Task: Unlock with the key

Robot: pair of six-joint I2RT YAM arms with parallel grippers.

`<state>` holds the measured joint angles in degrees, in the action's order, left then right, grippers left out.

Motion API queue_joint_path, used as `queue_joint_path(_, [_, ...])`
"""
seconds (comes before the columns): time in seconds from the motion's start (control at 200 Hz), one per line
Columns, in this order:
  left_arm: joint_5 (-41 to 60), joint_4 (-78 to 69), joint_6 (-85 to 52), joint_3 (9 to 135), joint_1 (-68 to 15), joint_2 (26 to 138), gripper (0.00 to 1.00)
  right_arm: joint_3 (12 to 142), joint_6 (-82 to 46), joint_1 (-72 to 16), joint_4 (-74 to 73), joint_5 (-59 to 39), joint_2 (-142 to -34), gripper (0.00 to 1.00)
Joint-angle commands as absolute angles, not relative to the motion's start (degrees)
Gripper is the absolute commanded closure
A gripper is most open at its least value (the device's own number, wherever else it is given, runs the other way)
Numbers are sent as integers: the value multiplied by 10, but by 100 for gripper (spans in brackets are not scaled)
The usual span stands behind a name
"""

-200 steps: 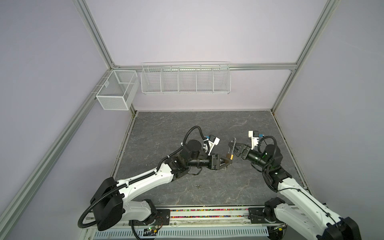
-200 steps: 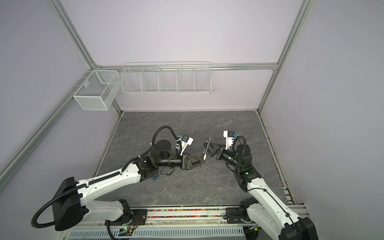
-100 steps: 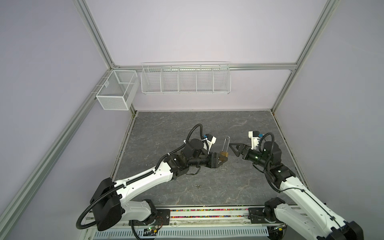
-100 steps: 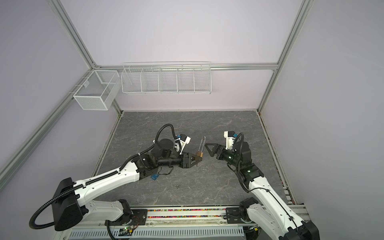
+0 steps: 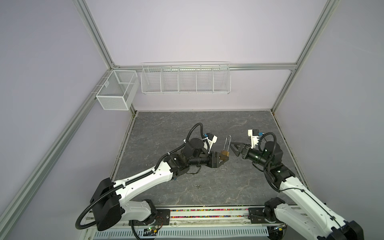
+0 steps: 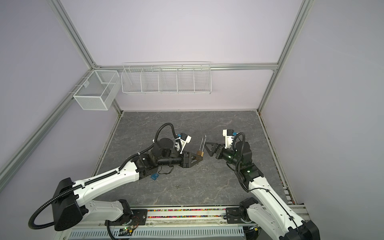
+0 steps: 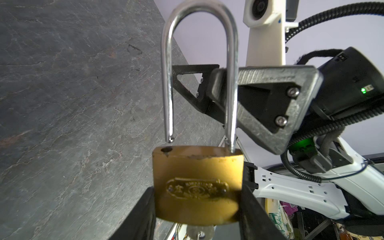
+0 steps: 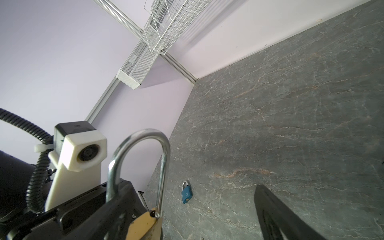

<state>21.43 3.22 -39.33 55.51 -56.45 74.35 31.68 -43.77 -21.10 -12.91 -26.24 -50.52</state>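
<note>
No legible text; padlock [image 7: 197, 187] emblem blurred

Padlock [image 7: 197, 187] body reads to me as brass: yellow, satin, scuffed and flaked along its top edge, with a raised stamped badge. Shackle [image 7: 231, 83] is bright polished steel, mirror-smooth. Key [image 7: 199, 232] head looks like dull silver metal. Fingers [image 7: 266, 116] of the right gripper [image 5: 234, 149] are grey-black plastic, grainy with fine ridges, held by shiny screws. The left gripper [image 5: 223, 160] is matt black. Desk [image 7: 62, 104]: matt stone-look slab, dark grey, with pale and rusty veins. I note a small lock [image 8: 186, 194] with a smooth blue coat. Basket [image 5: 185, 80] is white-coated wire. Walls [image 5: 197, 31] are matt lilac. Frame [image 5: 94, 35] looks like brushed aluminium.
</note>
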Motion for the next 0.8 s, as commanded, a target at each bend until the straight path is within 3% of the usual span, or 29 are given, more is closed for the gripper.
queue_joint_path(0.0, [239, -32, -385, 579, -571, 736, 100, 301, -467, -215, -203, -293, -519, 8])
queue_joint_path(0.22, [240, -29, -380, 589, -574, 742, 100, 305, -479, -218, -225, -302, -543, 8])
queue_joint_path(0.41, [201, 10, -358, 606, -577, 735, 100, 346, -418, -225, -63, -234, -539, 7])
queue_joint_path(0.795, [131, 103, -317, 646, -594, 740, 100, 385, -380, -235, 57, -160, -536, 8])
